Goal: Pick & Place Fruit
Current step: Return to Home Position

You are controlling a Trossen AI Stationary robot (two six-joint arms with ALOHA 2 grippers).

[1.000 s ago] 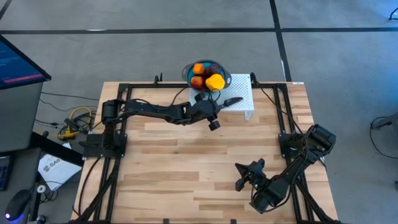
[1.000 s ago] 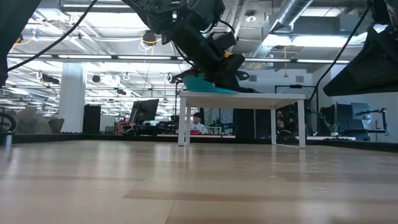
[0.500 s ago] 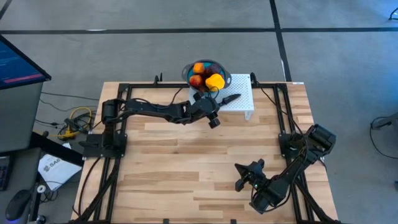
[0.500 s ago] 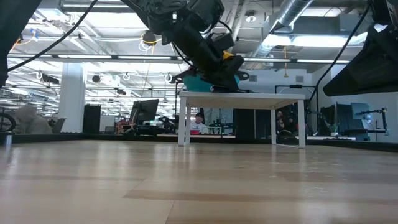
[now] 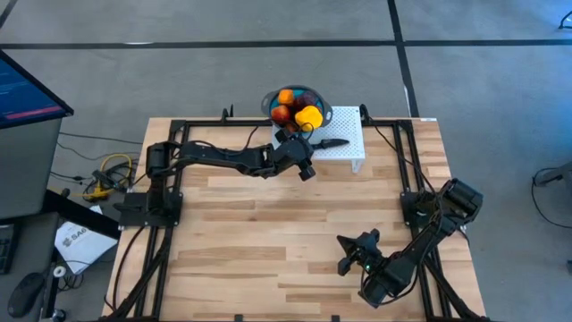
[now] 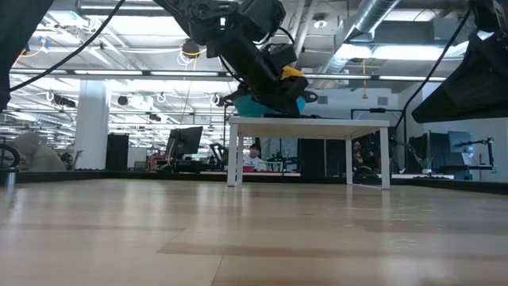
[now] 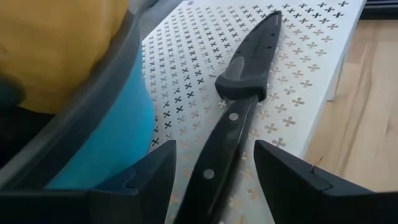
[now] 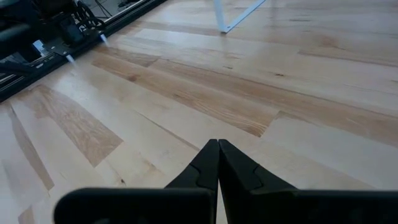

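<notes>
The blue bowl (image 5: 323, 112) stands on the far left part of a white perforated stand (image 5: 347, 130). It holds several toy fruits: an orange one (image 5: 285, 97), a red one (image 5: 283, 115) and the blocky yellow one (image 5: 310, 117). The yellow fruit (image 7: 56, 50) and the bowl's wall (image 7: 118, 143) fill one side of the left wrist view. A slim black knife (image 5: 329, 142) lies flat on the stand beside the bowl. My left gripper (image 5: 298, 148) is open, its fingers on either side of the knife's handle (image 7: 217, 168) without touching it. My right gripper (image 5: 350, 257) is shut and empty at the near right.
The stand (image 6: 309, 121) rests on thin white legs at the table's far edge. Black frame rails (image 5: 174, 192) run along the table's left and right sides. The bare wooden tabletop (image 5: 286, 224) lies between the two arms.
My left gripper has gone a little toward the table's far edge, closer to the bowl and along the knife's handle. The knife has shifted and turned a little, and the bowl stays where it was.
</notes>
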